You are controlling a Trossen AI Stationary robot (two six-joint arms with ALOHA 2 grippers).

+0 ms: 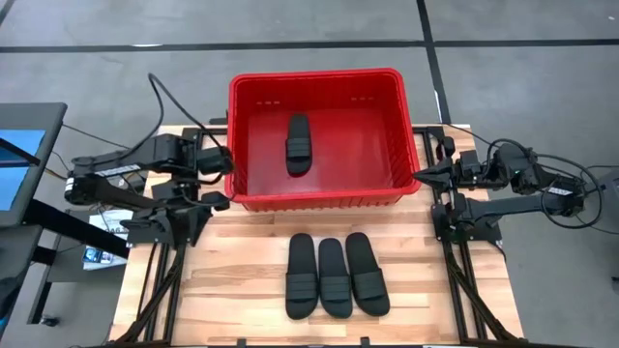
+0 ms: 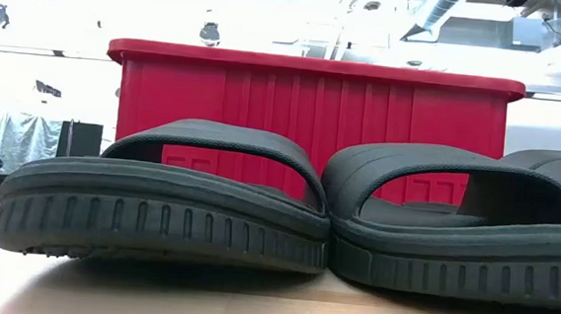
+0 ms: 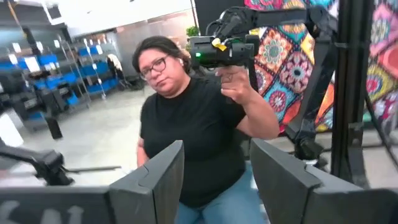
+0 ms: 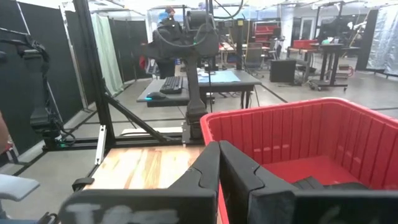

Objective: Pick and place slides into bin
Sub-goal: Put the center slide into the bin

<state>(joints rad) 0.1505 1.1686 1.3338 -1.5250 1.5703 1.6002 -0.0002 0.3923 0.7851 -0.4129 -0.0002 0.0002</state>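
A red bin (image 1: pixel 317 137) stands at the table's far middle; it also shows in the low view (image 2: pixel 313 110) and the right wrist view (image 4: pixel 311 137). One black slide (image 1: pixel 298 144) lies flat on the bin's floor. Three black slides (image 1: pixel 335 275) lie side by side, soles down, on the table near its front edge; two of them fill the low view (image 2: pixel 168 204). My left gripper (image 1: pixel 224 162) is open and empty beside the bin's left wall. My right gripper (image 1: pixel 422 174) is shut and empty beside the bin's right wall.
The bin's tall walls and thick rim (image 1: pixel 314 77) stand between the two grippers. Bare wooden table (image 1: pixel 232 280) lies left and right of the three slides. In the left wrist view a person (image 3: pixel 199 124) sits beyond the table holding a handheld device.
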